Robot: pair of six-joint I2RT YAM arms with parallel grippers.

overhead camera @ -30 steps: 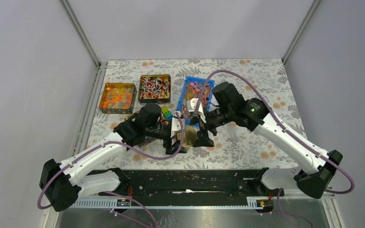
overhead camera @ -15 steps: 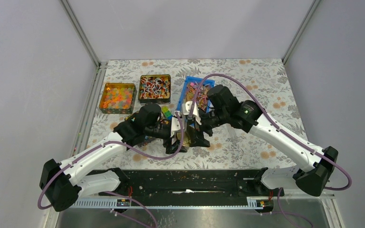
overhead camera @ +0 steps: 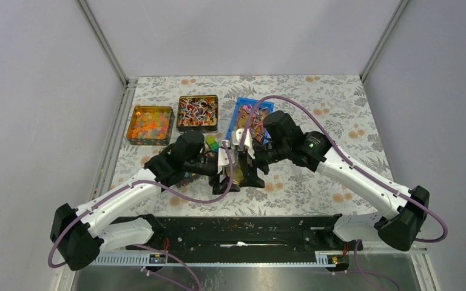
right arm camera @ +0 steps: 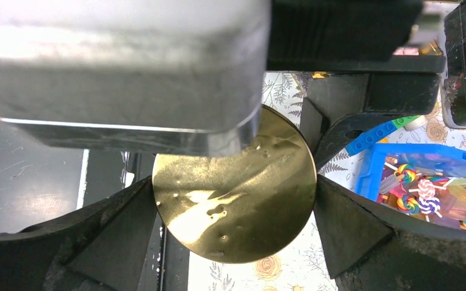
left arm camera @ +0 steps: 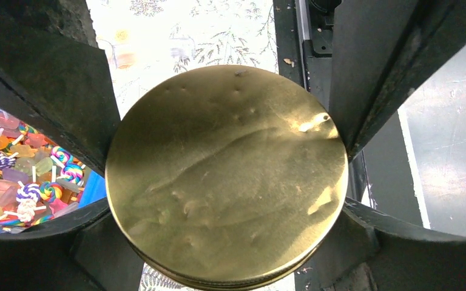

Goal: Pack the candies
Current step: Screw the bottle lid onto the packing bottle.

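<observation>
A round gold tin [overhead camera: 239, 172] is held in my left gripper near the table's front middle. My left gripper [overhead camera: 226, 179] is shut on it; in the left wrist view its fingers [left arm camera: 67, 115] press both sides of the tin [left arm camera: 226, 176]. My right gripper [overhead camera: 253, 176] is open around the same tin from the other side; its fingers [right arm camera: 352, 224] are by the tin's edges [right arm camera: 236, 194]. The candies [overhead camera: 252, 116], small pink and orange wrapped sweets, lie in a blue tray [overhead camera: 238, 110] behind the grippers.
A dark tin of stick sweets [overhead camera: 197, 112] and a tin of orange-yellow balls [overhead camera: 150, 124] stand at the back left. The blue tray of lollipops [right arm camera: 425, 191] has blue and green blocks [overhead camera: 212, 144] beside it.
My right gripper has moved left towards the left gripper and come down around the gold tin. The left gripper has barely moved.
</observation>
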